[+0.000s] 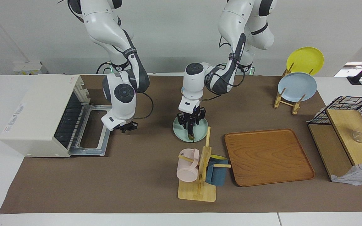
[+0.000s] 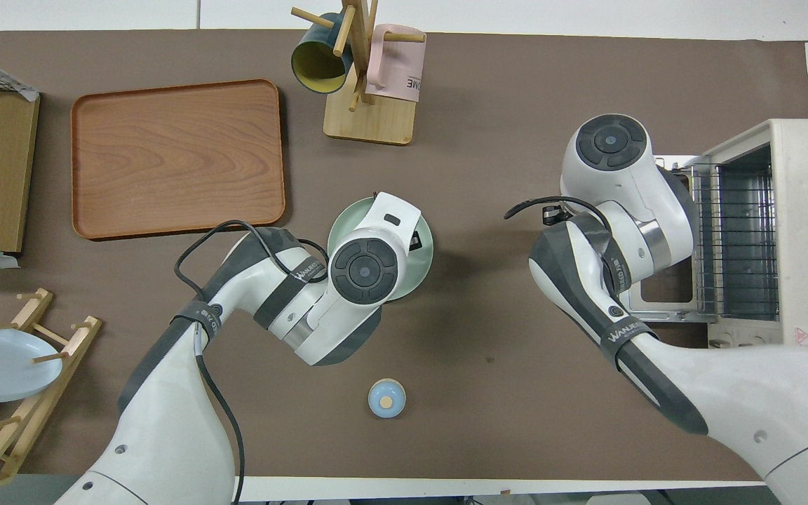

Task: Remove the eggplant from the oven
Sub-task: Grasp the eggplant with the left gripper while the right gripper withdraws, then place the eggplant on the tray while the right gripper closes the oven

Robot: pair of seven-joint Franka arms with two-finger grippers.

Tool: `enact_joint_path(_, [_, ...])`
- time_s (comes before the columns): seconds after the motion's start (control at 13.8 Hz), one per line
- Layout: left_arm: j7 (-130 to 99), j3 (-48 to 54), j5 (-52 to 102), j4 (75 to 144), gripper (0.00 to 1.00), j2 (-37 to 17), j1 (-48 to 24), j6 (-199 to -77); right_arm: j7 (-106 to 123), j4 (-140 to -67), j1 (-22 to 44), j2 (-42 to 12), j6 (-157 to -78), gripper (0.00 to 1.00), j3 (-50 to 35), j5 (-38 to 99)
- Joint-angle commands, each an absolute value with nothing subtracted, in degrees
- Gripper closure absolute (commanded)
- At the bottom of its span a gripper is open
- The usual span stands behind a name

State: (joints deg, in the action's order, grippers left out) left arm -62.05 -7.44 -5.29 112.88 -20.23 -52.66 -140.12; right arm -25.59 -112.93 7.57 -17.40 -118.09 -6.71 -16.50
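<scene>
Left claw (image 1: 191, 121): lowered onto the round pale green plate (image 1: 201, 131), fingers straddling the slim, glossy dark purple eggplant (image 1: 191, 132) that lies on it. Whether the fingers are already clamped on the eggplant cannot be told. The eggplant is mostly hidden by the claw; only its end away from the robots is seen. In the overhead view both are covered by the wrist.

Right claw (image 1: 125, 126): low over the brown surface (image 1: 143, 175), just beside the open door of the boxy cream-white toaster oven (image 1: 39, 114). Its finger state cannot be told.

The eggplant is well apart from the oven, toward the left arm's end of the surface; the rack inside appears bare.

Risks, as judged:
- A glossy, tapered skin may be squeezed out of a two-finger grip if taken off-centre.
- The plate may be dragged or tipped if its rim is caught by the fingers.
- The wooden mug rack (image 1: 200, 175), near the plate and farther from the robots, may be knocked during a lift.
- The lowered oven door may be clipped by the right claw.
</scene>
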Motion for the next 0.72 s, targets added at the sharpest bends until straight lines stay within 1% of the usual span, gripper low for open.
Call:
enact_joint_path(0.0, [-63.54, -8.35, -5.54, 112.07, 1.00, -19.60, -53.35, -136.77, -23.39, -116.36, 5.63, -16.00, -120.06, 0.99, -7.56, -17.67])
enact_joint_path(0.07, [-63.37, -8.70, -5.45, 110.49, 1.00, -18.99, -52.57, -133.45, -22.60, -116.80, 5.36, -15.91, -120.23, 0.99, -7.56, -18.36])
enact_joint_path(0.14, [-62.76, -9.05, -5.45, 108.04, 1.00, -17.77, -51.43, -127.68, -21.89, -116.89, 4.84, -15.91, -119.97, 0.99, -7.56, -19.94])
enact_joint_path(0.22, [-60.93, -9.31, -5.54, 106.97, 1.00, -16.36, -49.33, -123.53, -21.71, -117.16, 4.49, -15.82, -119.54, 0.99, -7.56, -21.26])
enact_joint_path(0.29, [-56.38, -9.66, -5.71, 106.88, 1.00, -14.61, -45.65, -121.83, -21.71, -117.68, 4.13, -15.65, -119.97, 0.99, -7.56, -21.53])
enact_joint_path(0.36, [-49.99, -9.67, -5.71, 106.79, 1.00, -14.15, -41.53, -120.86, -21.71, -118.56, 4.13, -15.30, -120.14, 0.99, -7.56, -21.79])
enact_joint_path(0.51, [-35.42, -9.67, -5.45, 106.79, 0.99, -14.76, -32.48, -123.03, -21.71, -118.56, 4.13, -15.21, -119.45, 0.99, -7.56, -23.72])
enact_joint_path(0.65, [-23.69, -9.49, -4.40, 107.40, 0.99, -16.16, -24.65, -129.86, -20.84, -117.34, 4.13, -15.38, -117.79, 0.99, -7.56, -27.31])
